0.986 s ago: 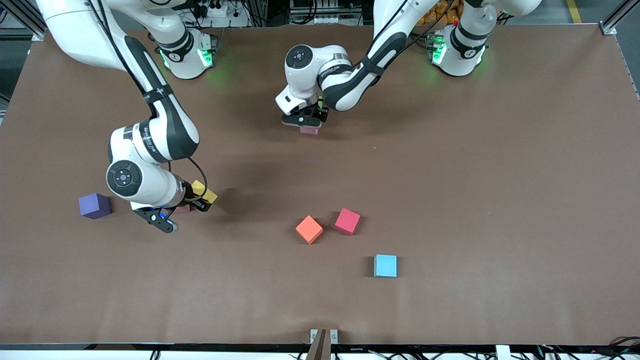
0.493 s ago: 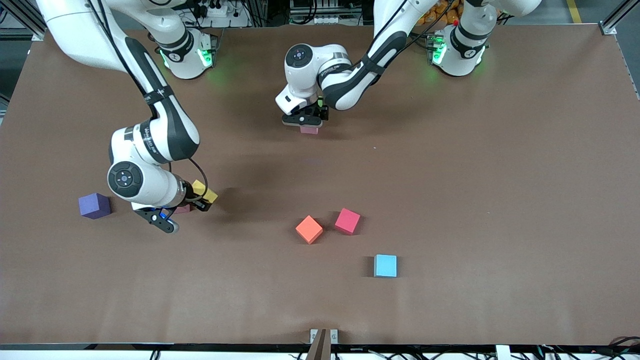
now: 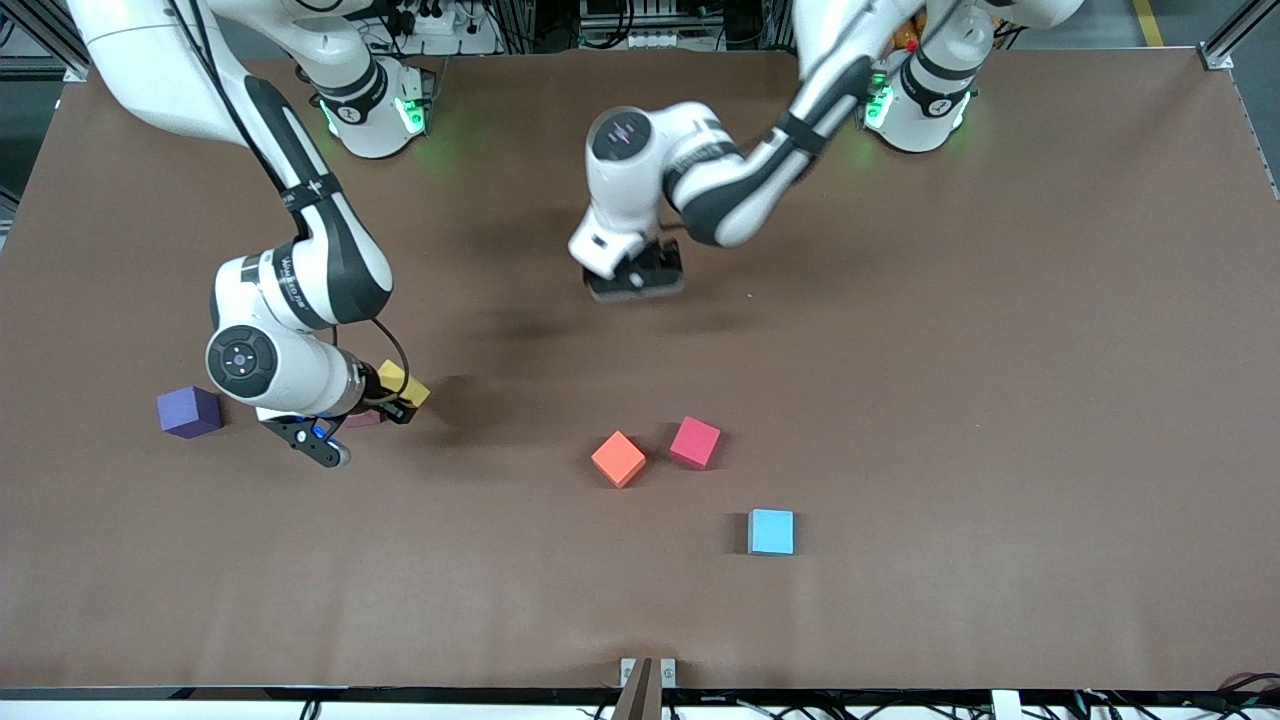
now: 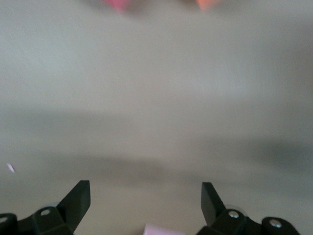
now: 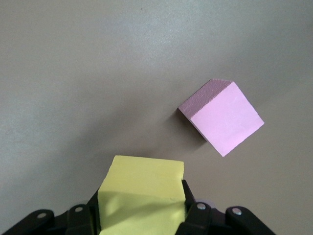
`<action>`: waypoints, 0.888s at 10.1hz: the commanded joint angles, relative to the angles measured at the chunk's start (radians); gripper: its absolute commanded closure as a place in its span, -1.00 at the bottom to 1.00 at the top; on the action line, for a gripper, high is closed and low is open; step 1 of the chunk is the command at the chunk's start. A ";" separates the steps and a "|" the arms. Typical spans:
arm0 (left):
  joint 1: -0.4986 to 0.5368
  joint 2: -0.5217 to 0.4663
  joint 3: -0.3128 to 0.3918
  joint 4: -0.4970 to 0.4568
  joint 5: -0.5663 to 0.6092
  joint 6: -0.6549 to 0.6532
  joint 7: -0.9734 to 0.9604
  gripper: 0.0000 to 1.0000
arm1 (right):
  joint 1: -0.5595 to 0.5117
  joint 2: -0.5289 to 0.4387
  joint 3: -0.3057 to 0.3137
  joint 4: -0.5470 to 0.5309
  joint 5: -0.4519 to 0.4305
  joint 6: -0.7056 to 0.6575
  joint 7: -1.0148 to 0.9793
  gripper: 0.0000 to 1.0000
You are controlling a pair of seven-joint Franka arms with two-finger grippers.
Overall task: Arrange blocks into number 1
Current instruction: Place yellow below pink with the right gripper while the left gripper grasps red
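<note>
The yellow block (image 5: 142, 196) is held clamped in the right gripper (image 3: 385, 395) over a pink block (image 5: 222, 117) lying just beside it; the left gripper (image 4: 145, 200) is spread open above another pink block (image 4: 164, 230).

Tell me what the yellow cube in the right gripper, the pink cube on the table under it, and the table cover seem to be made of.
Small yellow cube, held between the right gripper fingers: likely foam, with a matte, glare-free face and soft edges.
Small pink cube: apparently the same matte foam, with a faintly grainy top.
Brown table cover: looks like paper or thin matte sheeting, dull with slight rippling near the front edge.
</note>
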 commanded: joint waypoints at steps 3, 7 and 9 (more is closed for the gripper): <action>0.047 0.053 0.151 0.091 0.008 -0.018 -0.011 -1.00 | 0.021 -0.010 0.036 0.005 0.014 -0.010 -0.022 0.97; 0.046 0.191 0.224 0.257 0.003 -0.018 -0.092 -1.00 | 0.228 -0.007 0.044 -0.003 0.010 -0.002 -0.094 0.97; 0.047 0.230 0.224 0.306 0.003 -0.016 -0.187 -1.00 | 0.326 0.008 0.042 -0.007 0.010 0.027 -0.094 0.97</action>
